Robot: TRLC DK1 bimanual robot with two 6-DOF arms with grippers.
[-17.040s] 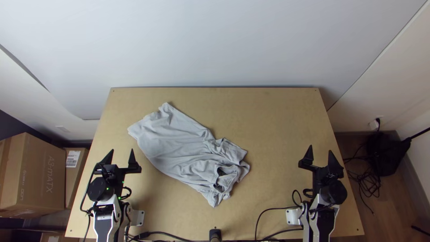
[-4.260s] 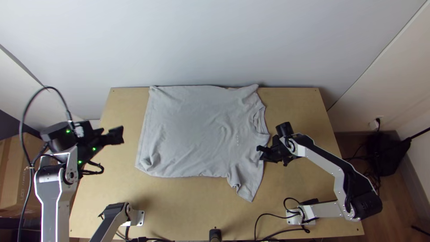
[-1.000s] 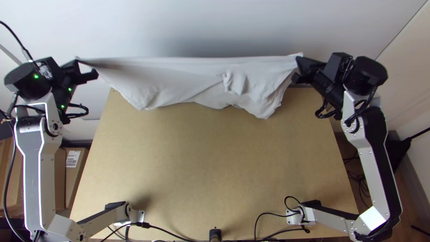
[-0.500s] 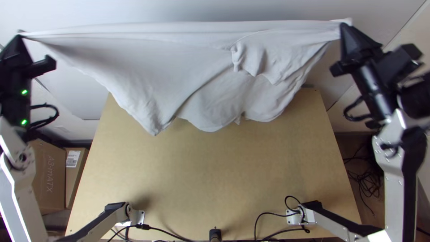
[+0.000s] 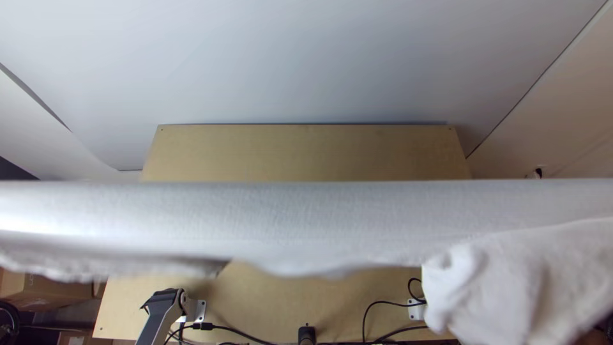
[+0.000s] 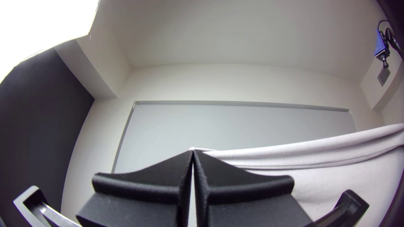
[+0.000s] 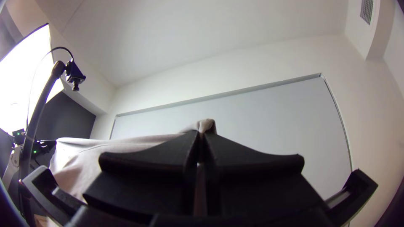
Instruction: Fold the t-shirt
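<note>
The t-shirt point(image 5: 319, 220) is up in the air above the table point(image 5: 306, 153), pulled taut between the two arms. In the top view it runs as a long band right across the picture, past both the left and right edges of the table, with bare wood beyond it toward the far edge and more bare wood between it and the near edge. Its upper border is nearly straight; the lower border is uneven and blurred, and a creased, bunched part hangs over the table's near right corner.

The left tool point(image 6: 193, 152) is closed on the t-shirt, pinching a bit of its border at the fingertips; from there the cloth stretches away in long folds. The right tool point(image 7: 201, 133) is closed on the t-shirt too, with a small crumpled tuft standing up past its fingertips. The right wrist view also shows the left tool farther off, at the other end of the stretched border. Which part of the garment each tool grips, I cannot tell.
</note>
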